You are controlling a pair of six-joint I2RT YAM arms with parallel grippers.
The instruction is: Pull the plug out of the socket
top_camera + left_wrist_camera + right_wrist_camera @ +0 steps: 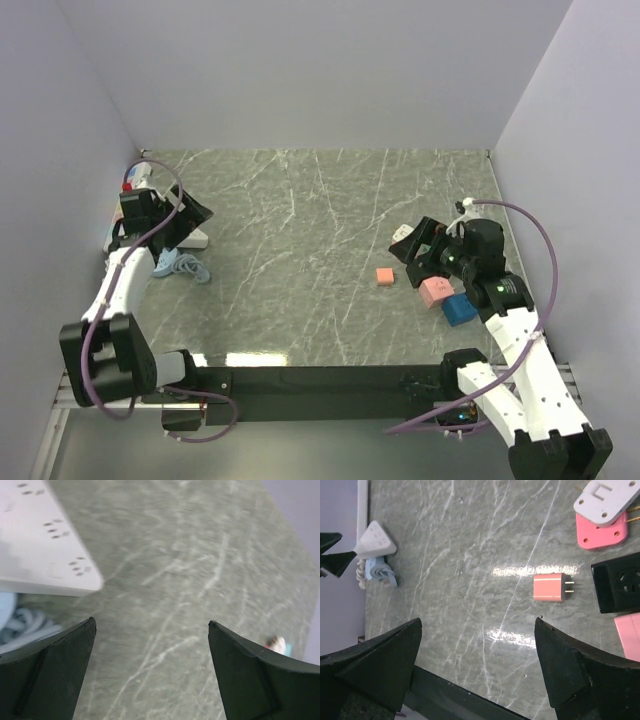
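A small pink plug (550, 587) with two bare prongs lies loose on the marble table, also in the top view (384, 275). Its prongs point at a black socket block (617, 582) a short gap away; they do not touch. My right gripper (479, 620) is open and empty, hovering above the table near the plug (415, 250). My left gripper (151, 623) is open and empty over bare table, beside the end of a white power strip (45, 545) at the far left (195, 238).
A white adapter (605, 494) lies on a pink adapter (600, 530) behind the black socket. A pink block (437, 291) and a blue block (460, 309) lie by the right arm. A coiled blue cable (180, 265) lies by the power strip. Walls enclose the table.
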